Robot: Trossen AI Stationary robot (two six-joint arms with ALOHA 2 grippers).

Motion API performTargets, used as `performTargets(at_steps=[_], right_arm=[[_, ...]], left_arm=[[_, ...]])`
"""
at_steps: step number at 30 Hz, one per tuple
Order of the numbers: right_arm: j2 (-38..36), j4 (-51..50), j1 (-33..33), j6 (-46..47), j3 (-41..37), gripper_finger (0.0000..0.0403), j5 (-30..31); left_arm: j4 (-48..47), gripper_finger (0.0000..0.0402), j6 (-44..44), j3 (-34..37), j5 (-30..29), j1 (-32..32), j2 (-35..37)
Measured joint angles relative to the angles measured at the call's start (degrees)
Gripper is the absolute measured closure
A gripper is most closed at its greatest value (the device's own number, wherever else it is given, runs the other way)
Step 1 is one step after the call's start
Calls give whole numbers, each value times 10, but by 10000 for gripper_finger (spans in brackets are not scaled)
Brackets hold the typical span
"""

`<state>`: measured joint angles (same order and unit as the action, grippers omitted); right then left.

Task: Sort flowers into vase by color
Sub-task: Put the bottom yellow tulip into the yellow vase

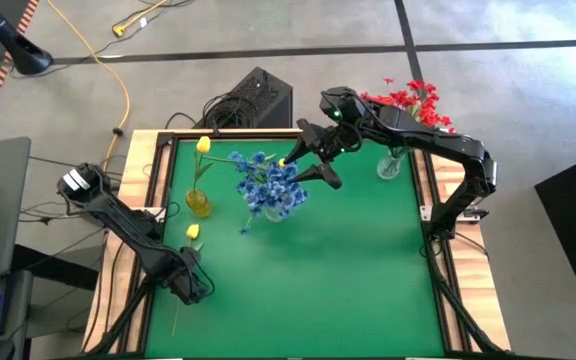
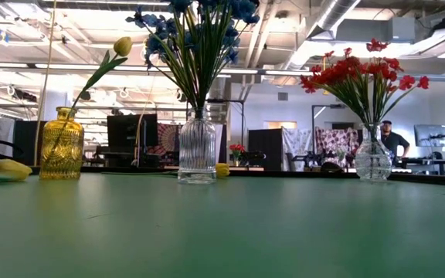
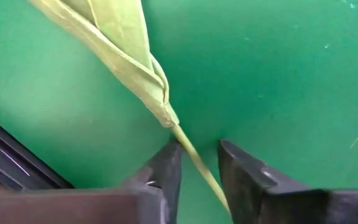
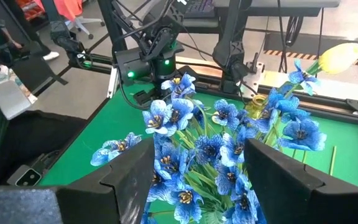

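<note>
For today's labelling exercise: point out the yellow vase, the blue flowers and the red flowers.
yellow vase point(image 2: 61, 147), low view, glass body
blue flowers point(image 1: 271, 184), high view, bloom cluster
red flowers point(image 2: 359, 75), low view, blooms

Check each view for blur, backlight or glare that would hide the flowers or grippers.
Low view: the ribbed clear glass vase and blue blooms stand dark against bright ceiling lights; the near green mat is soft. Left wrist view: the left gripper and thin green stem are close and slightly blurred. Right wrist view: the right gripper is soft, blooms sharp.
</note>
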<state>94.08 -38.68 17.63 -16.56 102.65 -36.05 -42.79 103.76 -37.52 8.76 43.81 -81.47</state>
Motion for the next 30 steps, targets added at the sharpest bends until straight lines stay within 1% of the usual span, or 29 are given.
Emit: performTargets(at_steps=[5,6,11,15,17,21,23,26,30], right_arm=[[0,-2,0,0,0,127,0],[0,-3,0,0,0,127,0],[0,-4,0,1,0,127,0],[0,-3,0,1,0,127,0],[0,-3,0,2,0,127,0],[0,-3,0,1,0,127,0],[0,-3,0,2,0,127,0],[0,-3,0,7,0,127,0],[0,-3,0,15,0,127,0]], left_arm=[[1,382,-21,1,0,0,2],[0,391,-25,1,-1,0,2],[0,400,-38,1,-10,1,12],[1,401,-81,-18,-40,0,41],[-1,401,-116,-31,-79,1,58],[2,401,-195,-72,-176,0,101],[1,401,-239,-90,-212,0,119],[10,401,-332,-117,-229,5,140],[69,401,-465,-126,-217,19,160]])
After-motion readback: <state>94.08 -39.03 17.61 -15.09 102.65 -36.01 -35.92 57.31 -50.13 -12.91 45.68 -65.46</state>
